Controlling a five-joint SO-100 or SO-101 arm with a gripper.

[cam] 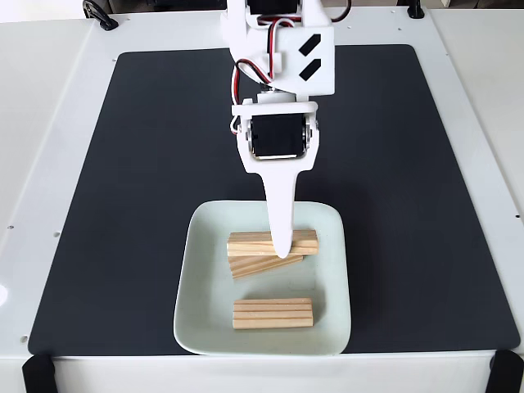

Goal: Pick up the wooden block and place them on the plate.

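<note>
The arm [278, 57] was white plastic, with two black slanted slots on its upper housing and a black servo framed in a white bracket below. Red and black cables looped beside the joint. The gripper [282, 246] tapered into a long white finger.

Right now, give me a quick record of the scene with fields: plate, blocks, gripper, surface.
plate: pale green square plate, near front edge of the black mat
blocks: three visible on the plate; two stacked blocks crossed at a slight angle, one single block in front of them
gripper: white gripper pointing down over the stacked pair; open or shut cannot be told
surface: black mat on a white table
</note>
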